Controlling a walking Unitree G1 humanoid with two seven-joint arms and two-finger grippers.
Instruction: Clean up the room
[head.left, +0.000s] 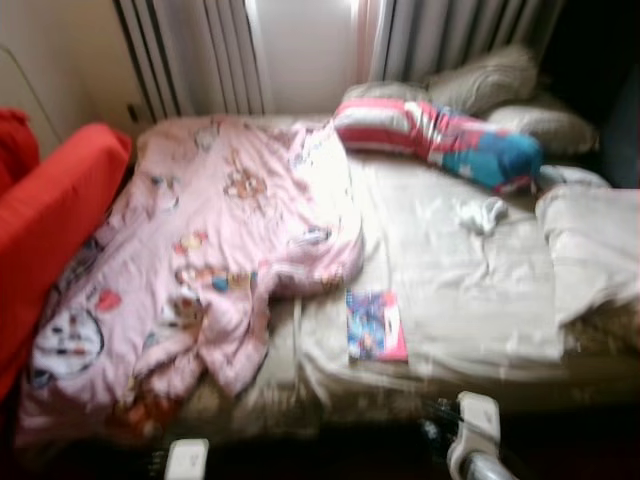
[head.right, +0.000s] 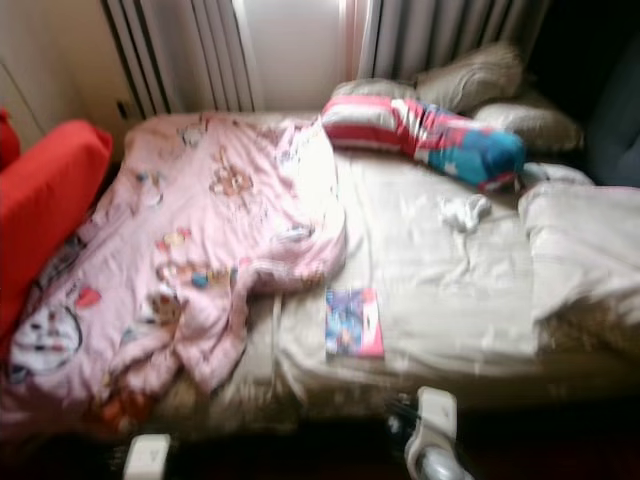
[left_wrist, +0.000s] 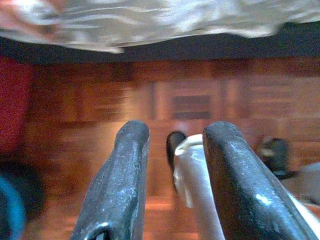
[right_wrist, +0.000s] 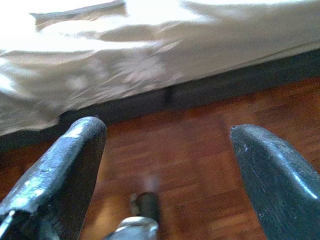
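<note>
1. Robot stands at the side of the bed (head.left: 480, 300), both arms low. Head views are blurred, so it is likely mid-walk or turning.
2. Left claw (left_wrist: 172, 175): fingers apart, nothing between them, pointing down at the wood floor (left_wrist: 100, 100) by the bed edge. Idle carry pose, not reaching.
3. Right claw (right_wrist: 167, 175): fingers wide apart, empty, also over the floor just short of the bed skirt.
4. Clutter to deal with: pink blanket (head.left: 220, 250) bunched over the left half of the bed and hanging off the near edge; book (head.left: 376, 325) flat on the beige sheet near the front edge; small white cloth (head.left: 482, 214) further back; striped cushion (head.left: 440, 135) lying across the pillows (head.left: 490, 80).
5. Red cushion (head.left: 55, 200) sits at the bed's left side, touching the blanket.
6. Judgement: the book is nearest the right claw and lies flat, so it is the likely first pick. The blanket probably needs both claws.
</note>
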